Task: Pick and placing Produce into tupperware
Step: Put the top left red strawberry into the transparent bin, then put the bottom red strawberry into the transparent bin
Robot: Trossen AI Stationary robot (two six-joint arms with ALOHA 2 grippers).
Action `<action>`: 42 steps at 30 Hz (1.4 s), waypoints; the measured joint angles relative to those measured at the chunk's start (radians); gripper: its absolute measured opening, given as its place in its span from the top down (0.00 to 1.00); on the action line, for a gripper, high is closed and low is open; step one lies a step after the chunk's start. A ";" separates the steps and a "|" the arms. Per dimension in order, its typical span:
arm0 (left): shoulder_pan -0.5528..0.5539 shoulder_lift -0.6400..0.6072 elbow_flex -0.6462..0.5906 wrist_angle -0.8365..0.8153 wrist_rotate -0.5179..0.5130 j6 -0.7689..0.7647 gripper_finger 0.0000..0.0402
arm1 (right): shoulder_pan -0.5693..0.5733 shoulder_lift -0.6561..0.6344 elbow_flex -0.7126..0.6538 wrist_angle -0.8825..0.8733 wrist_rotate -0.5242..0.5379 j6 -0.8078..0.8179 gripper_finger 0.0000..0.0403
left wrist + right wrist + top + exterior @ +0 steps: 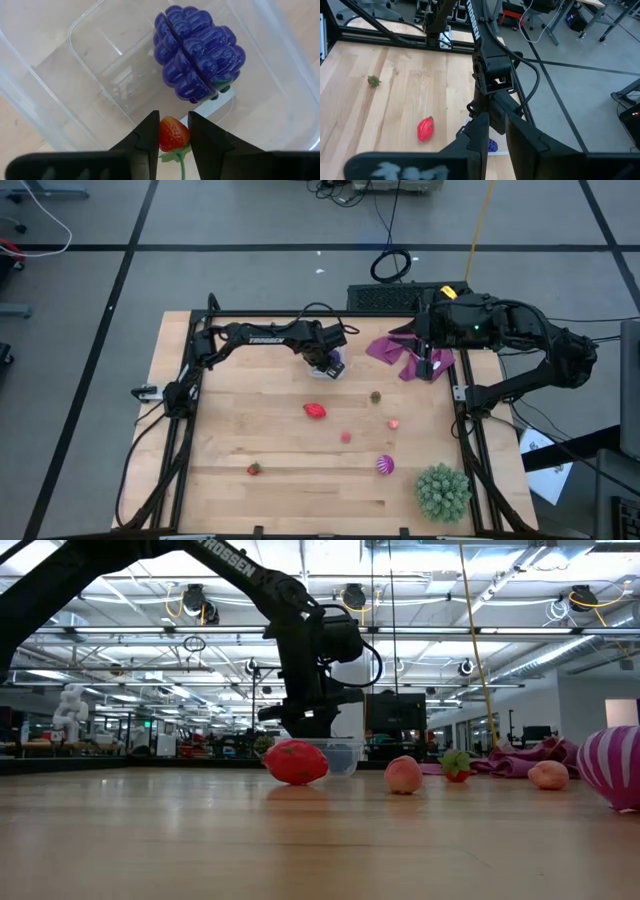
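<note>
My left gripper [328,363] [174,120] hangs over the clear tupperware [336,369] [85,30] near the table's far edge, shut on a small red strawberry [174,134]. A blue-purple berry [200,50] lies on the tupperware's floor. On the wood lie a red piece [315,411], a brownish piece [376,396], two pink pieces [394,423] [346,436], a striped magenta ball [385,465] and another small red piece [254,469]. My right gripper [428,368] [497,122] waits over the purple cloth [400,352], open only by a narrow gap. My left gripper pinches the strawberry by its red body [170,137] between the two fingers, coming from above and pointing down. The green stem [180,159] runs back between the fingers. The strawberry is clear of the table, inside the tupperware's outline, beside the blue-purple berry.
A large green spiky ball [442,492] sits at the table's near right corner. The purple cloth lies crumpled at the far right. A dark frame rail [185,420] runs along the table's sides. Bare wood shows on the left half of the table.
</note>
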 joint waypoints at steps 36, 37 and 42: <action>-0.003 -0.001 0.127 -0.092 0.024 0.023 0.51 | 0.000 0.000 0.000 -0.002 0.000 0.000 0.86; -0.003 -0.001 0.159 -0.124 0.021 0.029 0.52 | 0.000 0.000 0.000 -0.002 0.000 0.000 0.86; -0.009 -0.003 0.334 -0.324 -0.037 0.045 0.55 | 0.000 0.000 0.000 -0.024 0.000 0.001 0.86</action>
